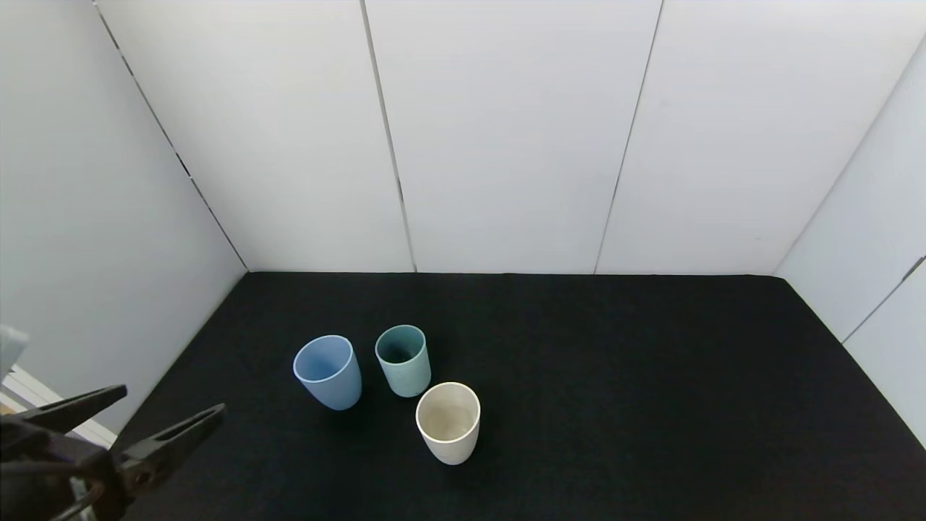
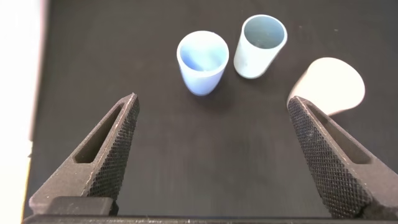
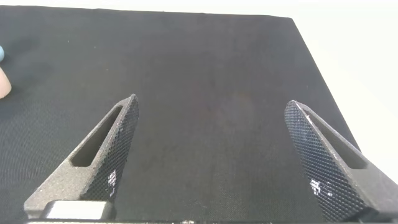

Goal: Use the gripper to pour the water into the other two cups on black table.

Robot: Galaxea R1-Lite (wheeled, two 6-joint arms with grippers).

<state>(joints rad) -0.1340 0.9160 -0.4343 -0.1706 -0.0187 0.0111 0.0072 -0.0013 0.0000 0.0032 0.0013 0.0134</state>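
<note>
Three cups stand upright close together on the black table point(image 1: 651, 376). The light blue cup point(image 1: 328, 372) is on the left, the teal-green cup point(image 1: 403, 359) is just right of it and a little farther back, and the cream-white cup point(image 1: 448, 422) is nearest the front. My left gripper point(image 1: 172, 401) is open and empty at the table's front left corner, well short of the cups. In the left wrist view point(image 2: 211, 106) it points at the blue cup point(image 2: 202, 62), with the teal cup point(image 2: 260, 45) and white cup point(image 2: 329, 85) to its right. My right gripper point(image 3: 211, 109) is open over bare table.
White panel walls point(image 1: 506, 137) enclose the table at the back and on both sides. The table's right edge point(image 3: 311, 56) shows in the right wrist view. A white-grey part of my left arm shows off the table's left front corner.
</note>
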